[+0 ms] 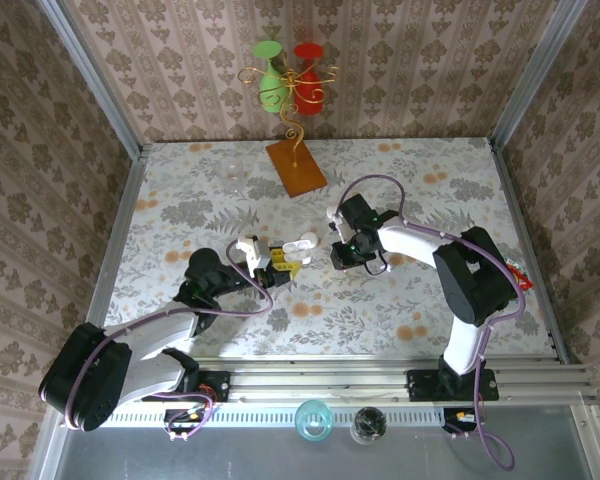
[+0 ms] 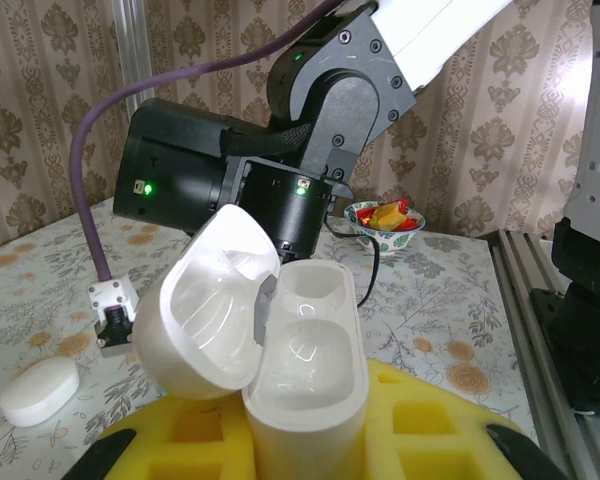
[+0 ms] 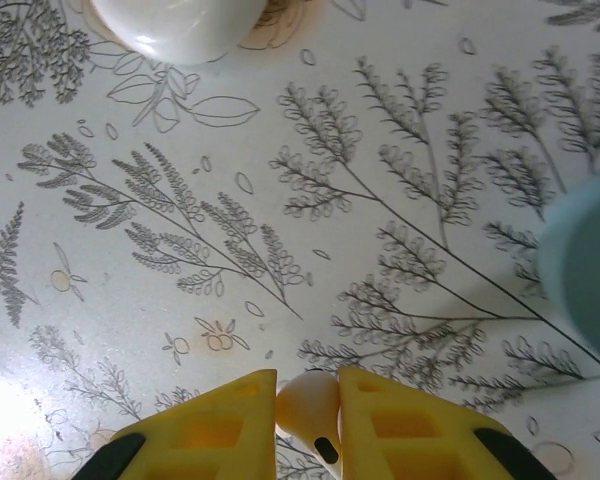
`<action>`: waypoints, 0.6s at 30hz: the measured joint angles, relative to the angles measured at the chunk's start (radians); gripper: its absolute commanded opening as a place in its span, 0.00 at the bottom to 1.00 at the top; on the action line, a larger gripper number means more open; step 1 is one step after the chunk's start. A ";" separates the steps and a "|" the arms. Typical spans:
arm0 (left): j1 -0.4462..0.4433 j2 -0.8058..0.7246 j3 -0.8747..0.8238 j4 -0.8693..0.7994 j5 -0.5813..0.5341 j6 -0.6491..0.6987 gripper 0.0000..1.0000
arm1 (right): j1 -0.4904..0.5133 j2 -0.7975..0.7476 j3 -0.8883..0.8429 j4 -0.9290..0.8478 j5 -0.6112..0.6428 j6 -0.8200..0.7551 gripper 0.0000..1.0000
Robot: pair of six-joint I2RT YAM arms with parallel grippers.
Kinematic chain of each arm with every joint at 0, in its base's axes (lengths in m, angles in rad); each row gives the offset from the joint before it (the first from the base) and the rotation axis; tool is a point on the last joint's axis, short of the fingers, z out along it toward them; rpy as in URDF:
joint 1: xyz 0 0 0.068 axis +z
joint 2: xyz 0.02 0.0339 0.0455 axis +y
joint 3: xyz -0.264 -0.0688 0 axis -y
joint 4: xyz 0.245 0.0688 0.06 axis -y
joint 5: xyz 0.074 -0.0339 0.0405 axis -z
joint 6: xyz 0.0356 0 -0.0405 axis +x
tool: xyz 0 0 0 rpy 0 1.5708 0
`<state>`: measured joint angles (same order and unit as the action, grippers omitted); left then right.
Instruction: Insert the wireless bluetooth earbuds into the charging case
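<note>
Two blocky yellow fingers (image 3: pixel 220 425) of the right gripper (image 3: pixel 308 390) pinch a smooth, glossy white earbud (image 3: pixel 306 402), dark-tipped, between them; the leaf-printed table (image 3: pixel 280 200) lies beyond. The left gripper (image 2: pixel 305 425) clamps the glossy white charging case (image 2: pixel 310 370) upright between its fingers, with the rounded lid (image 2: pixel 205 300) hinged open. Farther left of those fingers a matte white pebble-shaped case (image 2: pixel 40 390) lies flat.

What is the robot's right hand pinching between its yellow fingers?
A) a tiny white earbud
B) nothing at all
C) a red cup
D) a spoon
A: in the right wrist view, a tiny white earbud sits squeezed between the yellow fingers of the right gripper, while the left gripper holds the open charging case.
</note>
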<state>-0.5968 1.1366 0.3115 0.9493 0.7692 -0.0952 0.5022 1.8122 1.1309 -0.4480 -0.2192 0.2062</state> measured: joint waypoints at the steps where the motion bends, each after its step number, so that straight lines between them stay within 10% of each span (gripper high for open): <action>1: 0.000 0.000 0.000 0.000 -0.004 0.002 0.02 | 0.000 -0.005 -0.003 0.000 0.016 0.006 0.20; 18: 0.003 0.000 -0.005 0.000 -0.030 0.019 0.03 | 0.003 -0.014 -0.007 -0.005 0.167 0.113 0.21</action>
<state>-0.5941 1.1366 0.3069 0.9497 0.7395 -0.0765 0.5049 1.7977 1.1236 -0.4526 -0.0517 0.3195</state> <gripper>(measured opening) 0.205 0.213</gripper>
